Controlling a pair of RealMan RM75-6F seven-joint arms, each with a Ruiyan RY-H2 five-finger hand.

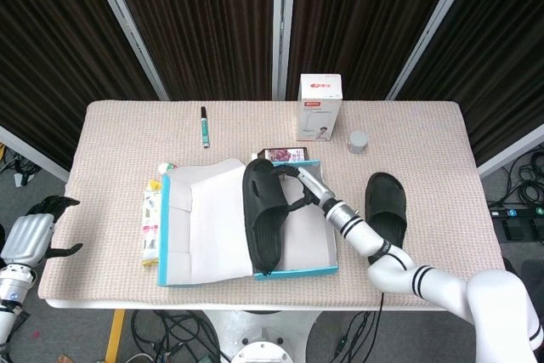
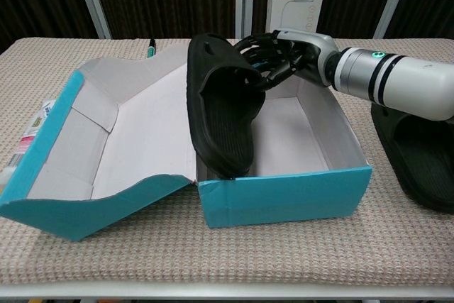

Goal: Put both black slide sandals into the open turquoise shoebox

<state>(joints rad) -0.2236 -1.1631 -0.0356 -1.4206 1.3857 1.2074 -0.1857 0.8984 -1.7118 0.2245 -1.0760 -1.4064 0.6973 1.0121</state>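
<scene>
Head view: we see our right hand gripping one black sandal by its strap, tilted on edge over the left side of the turquoise shoebox. The second sandal lies right of the box. Our left hand hangs empty, fingers apart, off the table's left.

Chest view: the sandal's heel end dips inside the box; we judge it should be laid flat against one wall, leaving room.

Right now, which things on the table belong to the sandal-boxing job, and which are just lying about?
Job: held sandal, right hand, turquoise shoebox, second sandal.
Lying about: pen, white carton, small jar, dark labelled package, packet.
</scene>
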